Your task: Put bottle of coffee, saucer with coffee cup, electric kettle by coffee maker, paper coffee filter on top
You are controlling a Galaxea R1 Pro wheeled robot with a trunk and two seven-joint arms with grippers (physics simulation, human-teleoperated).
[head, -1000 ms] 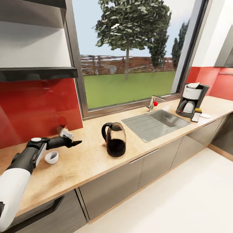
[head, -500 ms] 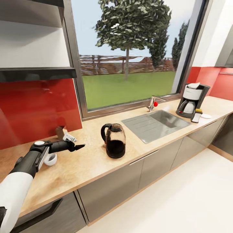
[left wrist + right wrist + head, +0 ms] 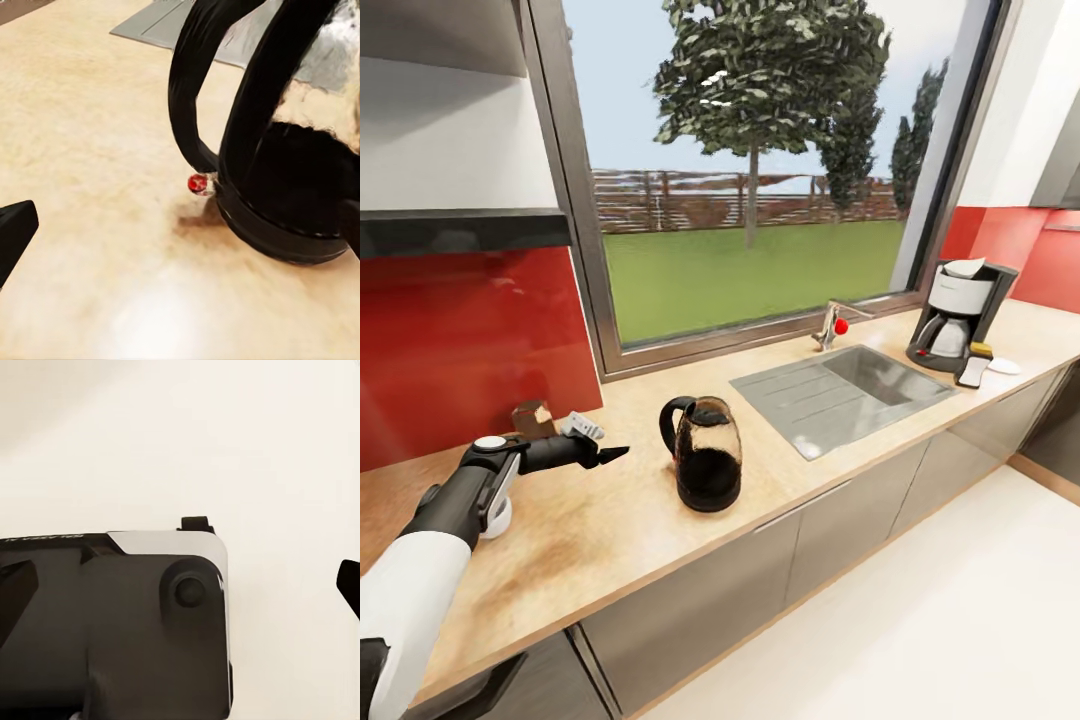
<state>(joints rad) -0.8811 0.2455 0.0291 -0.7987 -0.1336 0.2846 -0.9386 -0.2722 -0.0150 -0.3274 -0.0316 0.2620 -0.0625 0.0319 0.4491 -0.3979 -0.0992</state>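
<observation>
The electric kettle (image 3: 705,455) stands on the kitchen countertop (image 3: 620,520), a clear glass body with a black base and loop handle. My left gripper (image 3: 615,454) is open and level with that handle, a short gap to its left. The left wrist view has the electric kettle (image 3: 292,150) close ahead between the spread fingers of the left gripper (image 3: 184,232). A white coffee cup (image 3: 500,518) peeks out from behind my left forearm. Far right stands the coffee maker (image 3: 958,315) with a paper coffee filter (image 3: 966,268) on top, the bottle of coffee (image 3: 973,367) and the saucer (image 3: 1005,366) beside it. My right gripper (image 3: 180,585) is open and holds nothing.
A steel sink (image 3: 840,385) with a faucet (image 3: 830,322) lies between the kettle and the coffee maker. A small brown object (image 3: 532,418) sits against the red backsplash behind my left arm. A dark shelf (image 3: 460,228) hangs above. Pale floor runs along the cabinets.
The camera has edged forward, shifting the scene only slightly. My left gripper has moved closer to the kettle's handle, and my forearm now covers most of the cup.
</observation>
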